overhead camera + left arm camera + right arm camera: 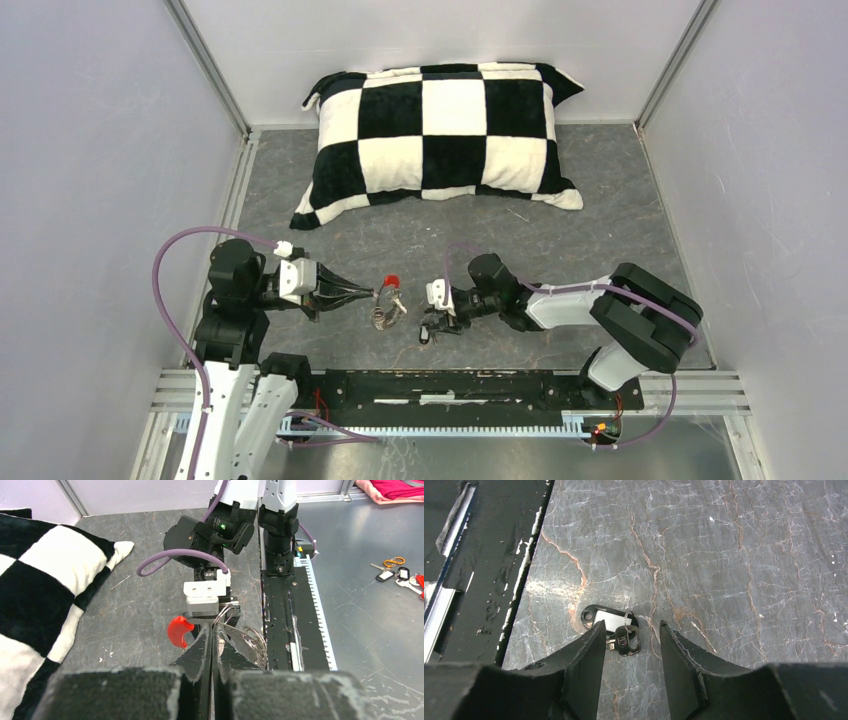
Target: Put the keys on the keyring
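My left gripper [373, 294] [212, 632] is shut on the wire of the keyring [386, 312], a silvery coiled loop [252, 639] with a red sleeve [179, 630] [392, 280], held well above the table. One of the keys [628, 640], dark-headed with a small ring and a black tag [605, 618] with a white label, lies flat on the table. My right gripper [631, 626] [432, 318] stands open over it, low to the surface. The key's head lies between the fingertips, its blade partly hidden behind the left finger [589, 647]. The two grippers face each other a short way apart.
A black-and-white checkered pillow [445, 130] lies at the back of the table. The black base rail [450, 385] runs along the near edge, close to the key. Off the table, a bunch of tagged keys [395, 572] lies on a metal surface.
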Available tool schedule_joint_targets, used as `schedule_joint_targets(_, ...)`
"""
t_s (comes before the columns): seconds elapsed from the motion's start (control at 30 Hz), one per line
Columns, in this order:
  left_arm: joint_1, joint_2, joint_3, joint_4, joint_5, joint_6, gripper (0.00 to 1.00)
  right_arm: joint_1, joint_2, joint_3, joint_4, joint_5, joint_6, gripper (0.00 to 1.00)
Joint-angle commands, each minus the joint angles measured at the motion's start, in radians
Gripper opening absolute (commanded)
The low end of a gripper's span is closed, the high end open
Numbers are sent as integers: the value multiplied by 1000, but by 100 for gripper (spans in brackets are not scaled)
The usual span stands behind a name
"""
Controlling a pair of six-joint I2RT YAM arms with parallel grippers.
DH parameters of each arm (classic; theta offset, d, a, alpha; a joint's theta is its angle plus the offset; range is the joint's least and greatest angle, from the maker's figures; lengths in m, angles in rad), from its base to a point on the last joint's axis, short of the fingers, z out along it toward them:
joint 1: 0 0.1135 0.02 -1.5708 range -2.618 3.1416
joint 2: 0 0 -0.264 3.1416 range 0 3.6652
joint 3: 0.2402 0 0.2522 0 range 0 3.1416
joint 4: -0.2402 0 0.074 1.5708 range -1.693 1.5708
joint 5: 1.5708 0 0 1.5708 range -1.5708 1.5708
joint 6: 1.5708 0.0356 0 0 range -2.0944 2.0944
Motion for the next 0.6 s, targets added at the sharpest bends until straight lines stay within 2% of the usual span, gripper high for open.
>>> schedule_joint_targets(0.0, 4, -4, 31, 14, 0, -21, 2, -2, 38, 42, 68, -3, 7, 50)
schedule_joint_targets(0.57, 5, -14, 35, 13, 0, -22, 2, -5, 125, 67, 80, 2, 13, 37)
